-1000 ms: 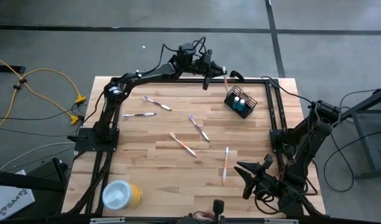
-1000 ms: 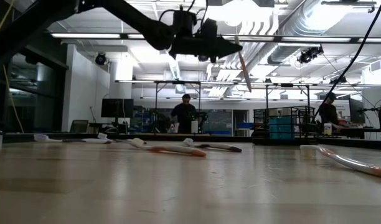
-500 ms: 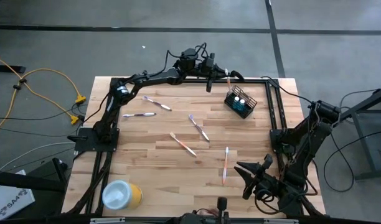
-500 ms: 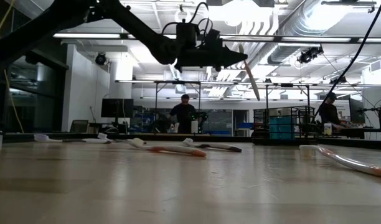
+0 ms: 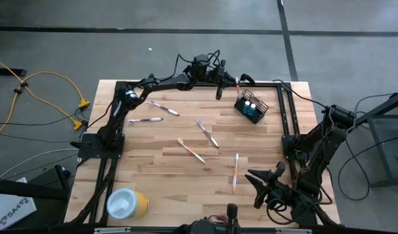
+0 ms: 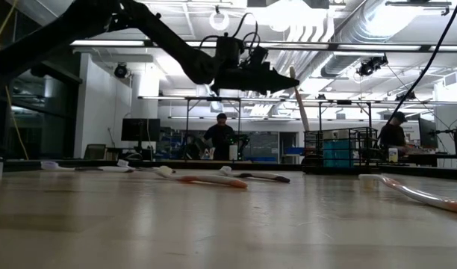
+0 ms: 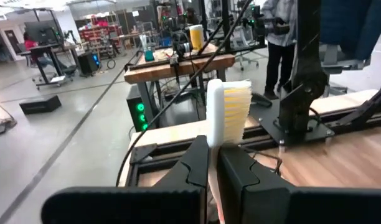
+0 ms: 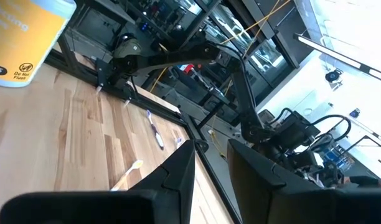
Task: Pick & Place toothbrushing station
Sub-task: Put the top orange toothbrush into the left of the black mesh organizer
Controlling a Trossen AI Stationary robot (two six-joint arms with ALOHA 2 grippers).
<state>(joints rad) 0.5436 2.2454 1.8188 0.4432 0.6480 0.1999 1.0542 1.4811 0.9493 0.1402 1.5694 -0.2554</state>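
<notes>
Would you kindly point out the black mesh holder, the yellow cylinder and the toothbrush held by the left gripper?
black mesh holder (image 5: 252,107), high view, on its wire wall.
yellow cylinder (image 5: 140,204), high view, on its yellow side.
toothbrush (image 7: 215,118), left wrist view, on its white neck beside the bristles.

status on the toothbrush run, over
Left tool shut on toothbrush, raised beside holder. Right tool idle at near edge. Five brushes on table. Path clear.

Six toothbrushes (image 5: 208,133), two blue tubes (image 5: 250,104), one holder (image 5: 258,112).
</notes>
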